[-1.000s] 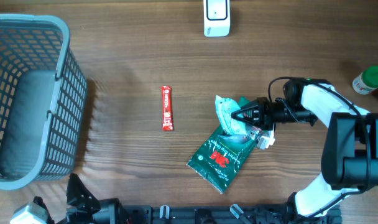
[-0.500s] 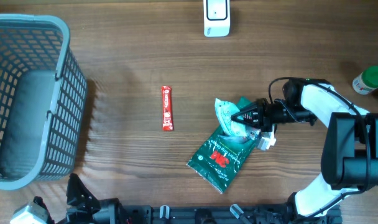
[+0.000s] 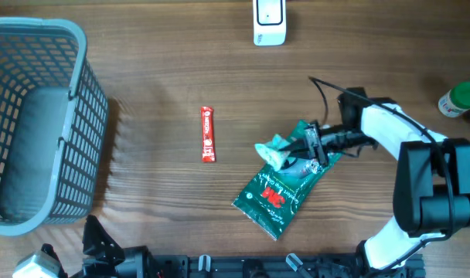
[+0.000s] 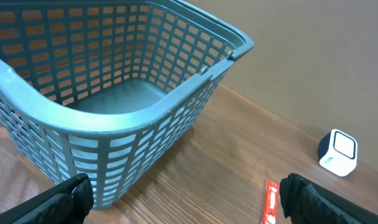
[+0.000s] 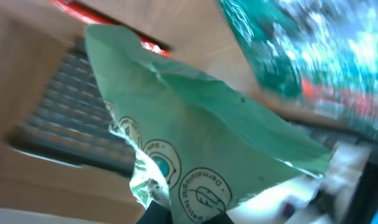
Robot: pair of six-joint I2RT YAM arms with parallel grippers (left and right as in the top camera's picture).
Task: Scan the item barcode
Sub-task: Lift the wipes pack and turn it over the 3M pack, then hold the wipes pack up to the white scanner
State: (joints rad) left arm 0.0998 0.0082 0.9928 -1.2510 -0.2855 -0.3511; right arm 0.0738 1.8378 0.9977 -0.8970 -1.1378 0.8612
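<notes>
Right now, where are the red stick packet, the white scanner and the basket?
red stick packet (image 3: 208, 134), overhead view, its middle.
white scanner (image 3: 269, 22), overhead view, top face.
basket (image 3: 88, 139), overhead view, right wall.

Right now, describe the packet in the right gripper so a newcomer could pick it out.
Follow the white arm to mid-table, where the right gripper is shut on the pale green packet. It overlaps the top of a larger dark green pack; the held one is paler, smaller and crumpled.
</notes>
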